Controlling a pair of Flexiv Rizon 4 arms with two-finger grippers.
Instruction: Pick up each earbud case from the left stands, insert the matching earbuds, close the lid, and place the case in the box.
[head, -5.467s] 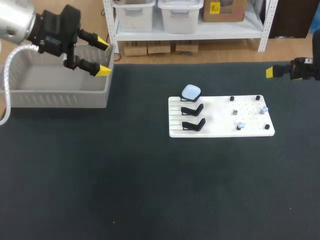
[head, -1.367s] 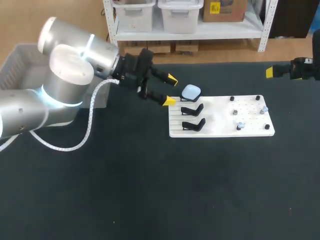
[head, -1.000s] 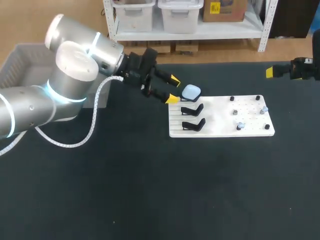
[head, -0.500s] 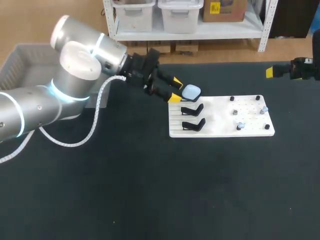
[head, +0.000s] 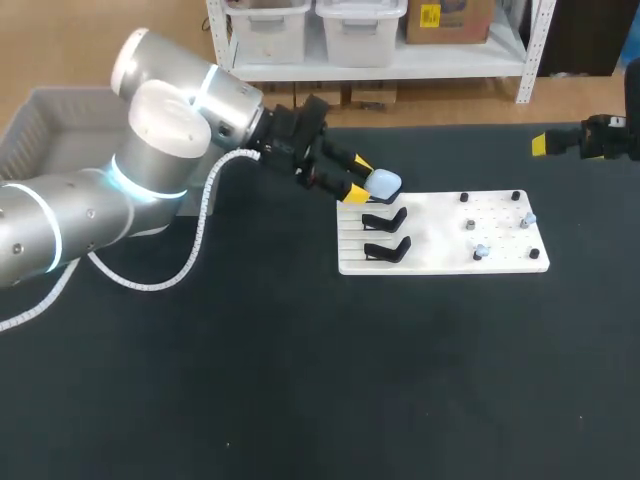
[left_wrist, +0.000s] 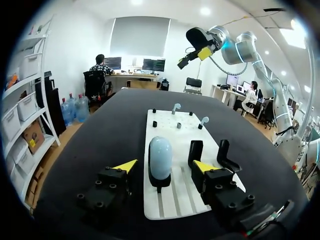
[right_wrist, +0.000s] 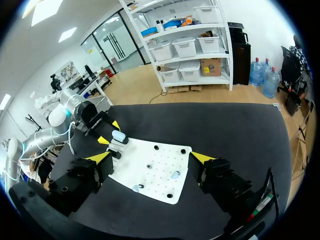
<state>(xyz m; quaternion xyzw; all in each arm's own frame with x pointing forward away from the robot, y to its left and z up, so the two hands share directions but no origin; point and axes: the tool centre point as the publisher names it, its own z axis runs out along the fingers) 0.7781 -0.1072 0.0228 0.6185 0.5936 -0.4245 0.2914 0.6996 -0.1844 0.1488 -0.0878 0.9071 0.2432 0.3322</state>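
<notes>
Observations, head and both wrist views.

- The earbud case (head: 383, 183), pale blue and rounded, was found seated on the rearmost black stand at the left end of the white board (head: 440, 262).
- In the left wrist view the long axis of the case (left_wrist: 160, 157) was seen to run along the board's (left_wrist: 170, 200) length. The case was leaned back on its stand, with its rounded upper end pointed toward the board's peg end.
- Whether the lid was fully shut could not be told.
- The left gripper (head: 357, 181) was held at the board's left rear corner. Its fingers were partly open, one to each side of the case.
- A gap was noted between the case and each yellow tip in the left wrist view, so no contact was recorded. The case was centred between the fingers, slightly ahead of the tips.
- Two empty stands (head: 386, 233) were noted on the board just in front of the case's stand.
- Two pale earbuds (head: 481, 251) were seen on pegs at the board's right end.
- The right gripper (right_wrist: 150, 157) was held well apart from the board, beyond its right rear corner, with its fingers spread wide and nothing between them.
- The grey box (head: 40, 120) stood well to the left of the board.
</notes>
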